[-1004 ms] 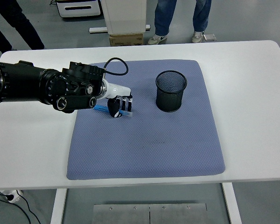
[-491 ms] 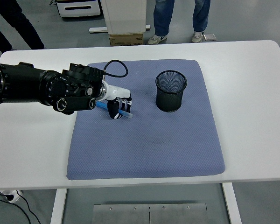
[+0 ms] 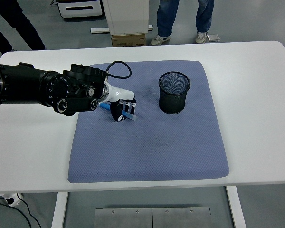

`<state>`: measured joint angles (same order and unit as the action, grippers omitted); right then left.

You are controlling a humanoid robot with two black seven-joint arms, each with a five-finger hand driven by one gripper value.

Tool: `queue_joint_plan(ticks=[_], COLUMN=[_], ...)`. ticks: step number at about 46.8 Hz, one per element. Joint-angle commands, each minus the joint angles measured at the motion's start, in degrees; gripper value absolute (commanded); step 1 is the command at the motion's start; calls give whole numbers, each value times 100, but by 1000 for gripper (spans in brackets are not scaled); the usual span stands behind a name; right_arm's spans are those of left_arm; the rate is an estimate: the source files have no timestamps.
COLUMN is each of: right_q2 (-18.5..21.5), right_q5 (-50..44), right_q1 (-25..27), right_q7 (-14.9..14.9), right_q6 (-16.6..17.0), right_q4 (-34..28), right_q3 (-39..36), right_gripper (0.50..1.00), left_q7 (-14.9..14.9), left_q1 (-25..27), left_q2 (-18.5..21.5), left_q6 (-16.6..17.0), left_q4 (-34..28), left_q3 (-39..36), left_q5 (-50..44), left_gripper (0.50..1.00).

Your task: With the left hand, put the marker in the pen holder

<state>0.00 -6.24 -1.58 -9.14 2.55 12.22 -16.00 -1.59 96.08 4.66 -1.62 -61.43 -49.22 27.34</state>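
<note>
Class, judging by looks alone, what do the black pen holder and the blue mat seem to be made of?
The black cylindrical pen holder looks like matte wire mesh, probably metal: the mat shows through its fine grid. The blue-grey rectangular mat seems soft foam or fabric, given its dimpled texture and rounded corners.

A textured blue-grey fabric mat is seen on the white bench; a black wire-mesh pen holder; a blue marker.

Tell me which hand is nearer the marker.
Left. The left hand is right on the blue marker, fingers curled around it over the mat. The right hand is out of view.
</note>
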Motion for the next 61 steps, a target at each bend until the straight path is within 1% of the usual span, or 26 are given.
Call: queue_joint_plan(ticks=[1,4,10,11,15,16,17,21,24,30,39,44,61], right_q2=[0,0,0,0,0,0,0,0,0,0,0,0,0], right_q5=[0,0,0,0,0,0,0,0,0,0,0,0,0], right_q1=[0,0,0,0,0,0,0,0,0,0,0,0,-9], right_q7=[0,0,0,0,0,0,0,0,0,0,0,0,0], right_q6=[0,0,0,0,0,0,0,0,0,0,0,0,0], right_q4=[0,0,0,0,0,0,0,0,0,0,0,0,0], right_q3=[0,0,0,0,0,0,0,0,0,0,0,0,0], right_gripper=[1000,1000,1000,1000,1000,1000,1000,1000,1000,1000,1000,1000,1000], left_q7=[1,10,10,10,10,10,10,10,19,19,19,19,54], left_q1=[-1,-1,-10,-10,-10,-10,-10,-10,-1,-1,7,43,139], left_q2=[-1,-1,-1,-1,-1,-1,-1,-1,-1,8,8,35,79], left_q6=[4,-5,-5,-5,-14,-23,-23,-23,-23,-23,-58,-163,-172], left_q4=[0,0,0,0,0,0,0,0,0,0,0,9,17], left_q3=[0,0,0,0,0,0,0,0,0,0,0,0,9], left_q5=[0,0,0,0,0,0,0,0,0,0,0,0,0], left_gripper=[596,599,587,567,552,520,517,517,528,528,500,500,500])
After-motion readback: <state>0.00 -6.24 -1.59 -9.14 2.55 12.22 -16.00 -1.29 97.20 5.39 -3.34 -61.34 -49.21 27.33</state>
